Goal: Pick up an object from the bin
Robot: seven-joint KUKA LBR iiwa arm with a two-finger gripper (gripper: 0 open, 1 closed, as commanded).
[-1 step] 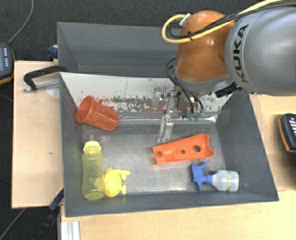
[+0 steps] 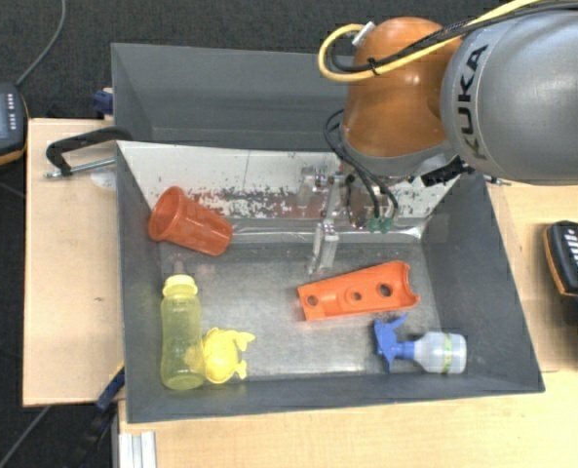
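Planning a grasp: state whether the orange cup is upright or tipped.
Tipped. The orange cup lies on its side at the back left of the bin, wider end toward the left.

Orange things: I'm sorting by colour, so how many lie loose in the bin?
2. A cup lies on its side at upper left; a holed block lies in the middle, beside the gripper. The arm may hide others at upper right.

The arm (image 2: pixel 522 86) is being cut off by the right edge. Part of the back wall of the bin (image 2: pixel 220 86) is being hidden by the orange cover (image 2: pixel 396 86). The upper part of the gripper (image 2: pixel 323 259) is being obscured by cables (image 2: pixel 376 208).
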